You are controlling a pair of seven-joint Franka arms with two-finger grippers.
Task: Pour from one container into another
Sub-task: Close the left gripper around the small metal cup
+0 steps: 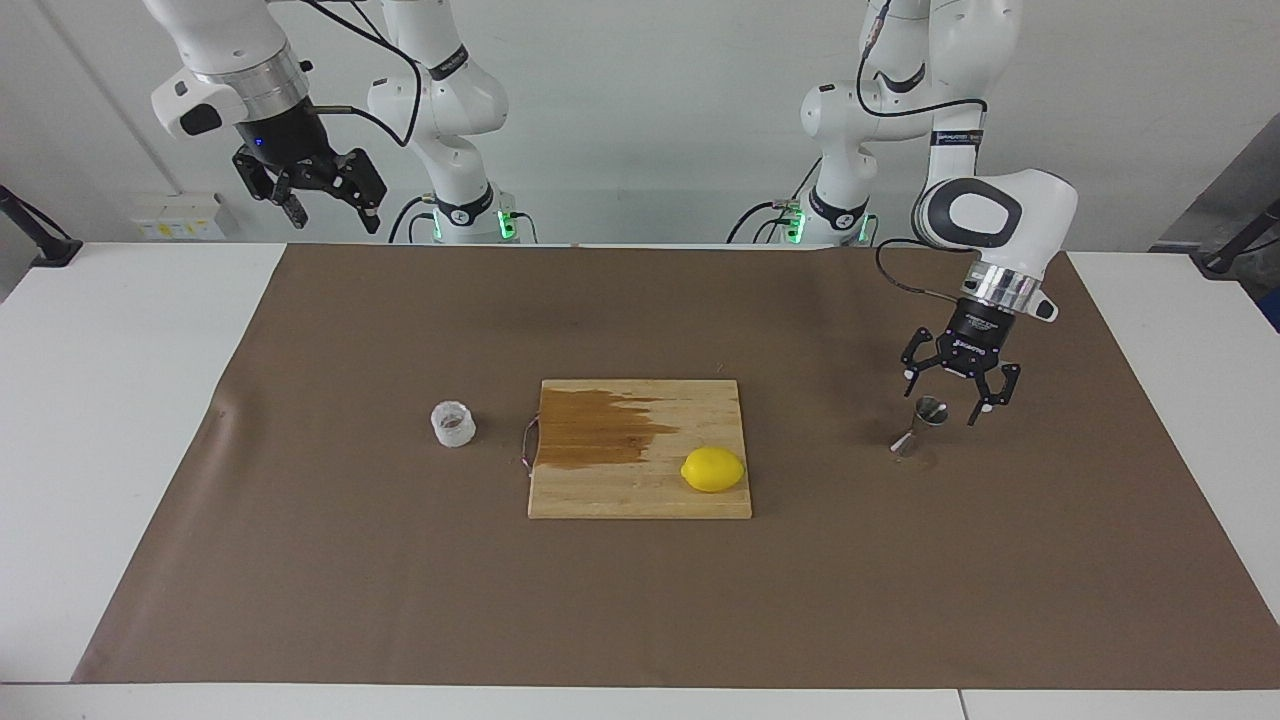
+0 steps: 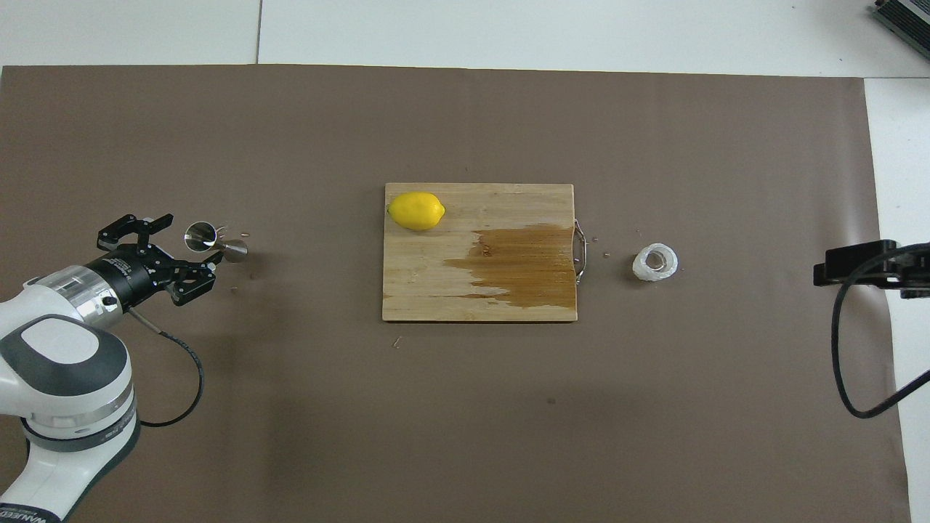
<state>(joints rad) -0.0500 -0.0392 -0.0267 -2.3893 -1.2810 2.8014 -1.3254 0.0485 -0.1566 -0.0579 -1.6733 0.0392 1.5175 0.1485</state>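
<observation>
Two grippers are at work: the left gripper [image 1: 960,392] hovers with fingers spread just above the jigger [image 1: 922,427], at the board's [image 1: 640,495] three o'clock in the facing view, apparently reaching to grasp it, while the right gripper [image 1: 322,195] waits high with fingers spread, so next the cup [image 1: 453,423] at nine o'clock needs lifting.

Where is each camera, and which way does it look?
Facing view: high across the table, looking at both robots; both arms show in part, left gripper open over the jigger, right gripper waiting, raised.
Overhead view: high above the robots' end, looking steeply down; the left arm and a bit of the right gripper show.
Both share the cup, lemon and cutting board.
</observation>
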